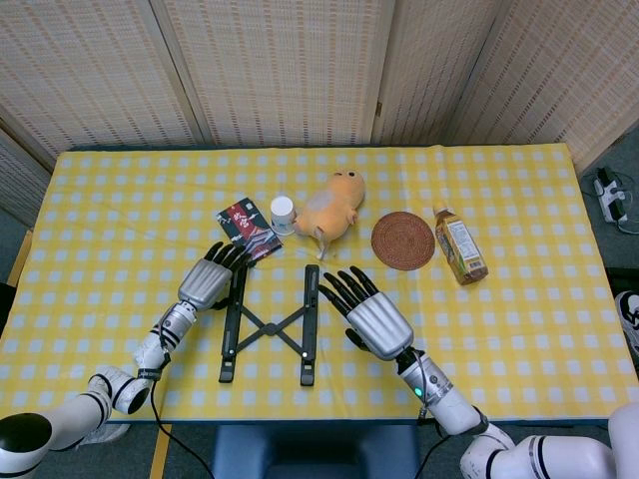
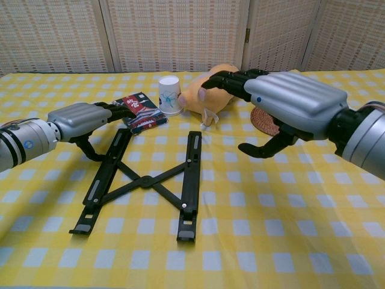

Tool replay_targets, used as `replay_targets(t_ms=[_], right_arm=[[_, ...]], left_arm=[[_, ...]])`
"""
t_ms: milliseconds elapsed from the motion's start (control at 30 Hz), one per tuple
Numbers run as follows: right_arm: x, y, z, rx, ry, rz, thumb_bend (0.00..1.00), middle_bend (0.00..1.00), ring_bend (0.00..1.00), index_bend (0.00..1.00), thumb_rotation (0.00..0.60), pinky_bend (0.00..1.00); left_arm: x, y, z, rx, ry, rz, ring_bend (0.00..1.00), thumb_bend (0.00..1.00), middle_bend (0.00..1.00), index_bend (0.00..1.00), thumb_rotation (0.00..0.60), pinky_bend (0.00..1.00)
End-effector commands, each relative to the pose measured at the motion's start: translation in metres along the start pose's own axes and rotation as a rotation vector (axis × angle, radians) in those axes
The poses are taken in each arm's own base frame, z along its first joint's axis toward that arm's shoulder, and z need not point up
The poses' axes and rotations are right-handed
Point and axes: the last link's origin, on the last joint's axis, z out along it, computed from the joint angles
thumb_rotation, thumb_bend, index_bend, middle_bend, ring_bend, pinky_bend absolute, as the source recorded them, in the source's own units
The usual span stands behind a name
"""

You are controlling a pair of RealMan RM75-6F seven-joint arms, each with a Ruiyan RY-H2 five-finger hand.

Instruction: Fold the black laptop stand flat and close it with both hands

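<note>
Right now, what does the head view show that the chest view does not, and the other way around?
Only the head view shows the bottle lying right of the woven coaster, the full yellow checked tablecloth, and a power strip on the floor.

Only the chest view shows, from low and close, the right hand hovering above the cloth.

Both show the black laptop stand spread open in an X, the left hand at its left rail, the snack packet, the paper cup and the plush toy.
</note>
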Motion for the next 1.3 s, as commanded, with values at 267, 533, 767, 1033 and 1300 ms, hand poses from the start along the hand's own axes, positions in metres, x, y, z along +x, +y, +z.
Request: replay_targets(t_ms=[267,533,767,1033,1300], right_arm=[[-0.006,0.002,-0.001,0.049,-0.015,-0.134,0.29,0.44,0.42,0.3,0.6,0.3],[-0.026,0.006,-0.005,0.096,-0.046,-0.253,0.18,0.58,0.56,0.42,0.6,0.46],[-0.044,0.008,0.0,0.122,-0.029,-0.316,0.17,0.63,0.63,0.46,0.6,0.51],[-0.065,-0.006,0.018,0.137,-0.004,-0.302,0.14,0.65,0.66,0.47,0.6,0.55],[-0.079,-0.017,0.03,0.163,0.004,-0.305,0.14,0.65,0.66,0.47,0.6,0.55]], left_arm=[[0.001,0.017,-0.002,-0.029,-0.006,-0.047,0.0,0.21,0.06,0.11,0.6,0.01],[0.002,0.022,-0.002,-0.034,-0.013,-0.043,0.0,0.21,0.05,0.1,0.6,0.01],[0.002,0.021,-0.002,-0.027,-0.019,-0.051,0.0,0.21,0.05,0.09,0.6,0.01],[0.002,0.019,-0.004,-0.017,-0.021,-0.063,0.0,0.21,0.05,0.09,0.6,0.0],[0.001,0.014,-0.006,-0.007,-0.023,-0.079,0.0,0.21,0.05,0.09,0.6,0.0]])
